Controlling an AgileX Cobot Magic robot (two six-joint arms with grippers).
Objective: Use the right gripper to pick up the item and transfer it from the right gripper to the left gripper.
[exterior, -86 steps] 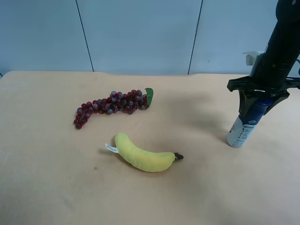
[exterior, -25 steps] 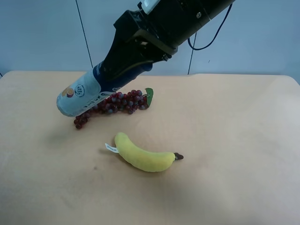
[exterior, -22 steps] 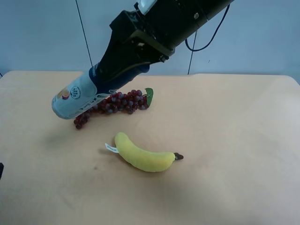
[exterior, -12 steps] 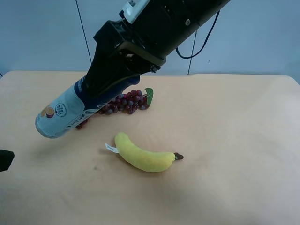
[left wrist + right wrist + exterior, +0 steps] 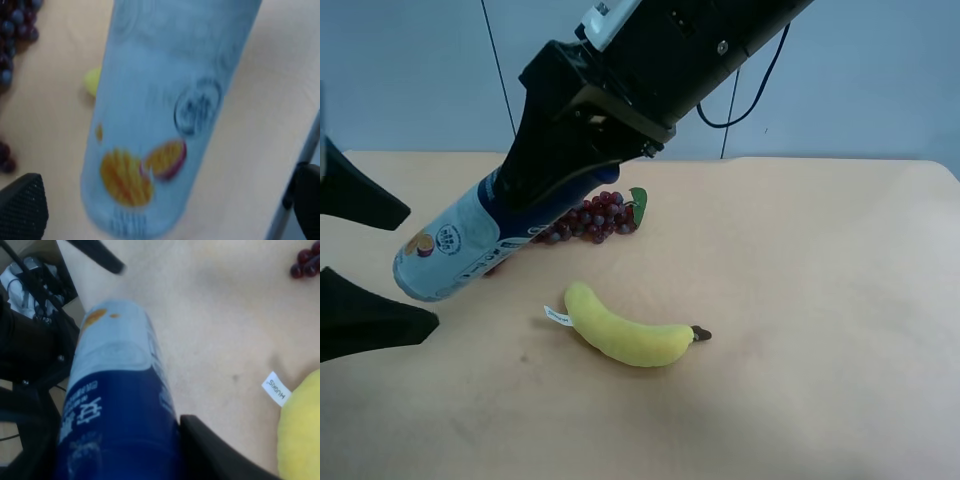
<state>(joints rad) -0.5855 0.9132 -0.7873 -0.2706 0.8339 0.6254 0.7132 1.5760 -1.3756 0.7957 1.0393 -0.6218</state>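
Note:
The item (image 5: 460, 245) is a slim bottle with a dark blue upper body and a white lower body. It hangs tilted above the table with its white end toward the exterior high view's left. My right gripper (image 5: 555, 185) is shut on the blue part, which also shows in the right wrist view (image 5: 115, 405). My left gripper (image 5: 423, 267) is open, with one black finger above and one below the bottle's white end, not touching it. In the left wrist view the bottle (image 5: 170, 100) fills the space between the left fingertips (image 5: 22, 205).
A yellow plush banana (image 5: 625, 335) lies on the tan table (image 5: 800, 300) just below the bottle. A red grape bunch (image 5: 585, 218) lies behind it, partly hidden by the right arm. Table edge and cables (image 5: 30, 285) show in the right wrist view.
The right arm carried the bottle left and up, then held nearly still. The left gripper came in from the view's left edge, its open fingers now either side of the bottle's white end.

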